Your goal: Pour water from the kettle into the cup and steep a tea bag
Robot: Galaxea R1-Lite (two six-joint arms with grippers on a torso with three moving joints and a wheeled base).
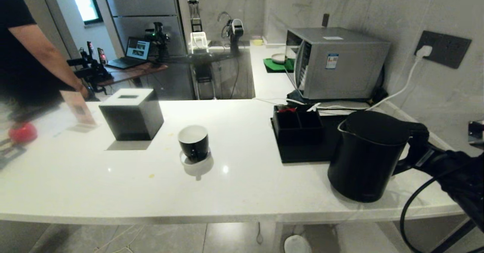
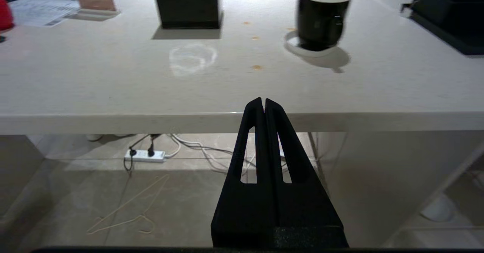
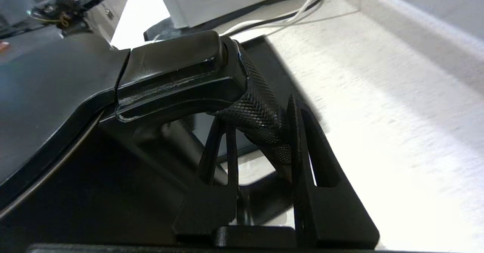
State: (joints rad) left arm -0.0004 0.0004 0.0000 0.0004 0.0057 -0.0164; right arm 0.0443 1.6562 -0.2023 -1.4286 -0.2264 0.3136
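Observation:
The tall matte-black kettle (image 1: 365, 158) is at the counter's front right, its spout toward the cup. My right gripper (image 1: 418, 147) comes in from the right and is shut on the kettle's knurled loop handle (image 3: 261, 113), one finger on each side. I cannot tell whether the kettle's base touches the counter. The small black cup (image 1: 193, 142), white inside, stands upright mid-counter, well left of the kettle. My left gripper (image 2: 263, 101) is shut and empty, parked below the counter's front edge, facing the cup (image 2: 321, 18). No tea bag is plainly in view.
A black compartment box (image 1: 298, 128) with something red at its back stands behind the kettle. A microwave (image 1: 336, 62) and cables are behind that. A black cube tissue box (image 1: 132, 113) is left of the cup. A person (image 1: 22, 56) stands at the far left.

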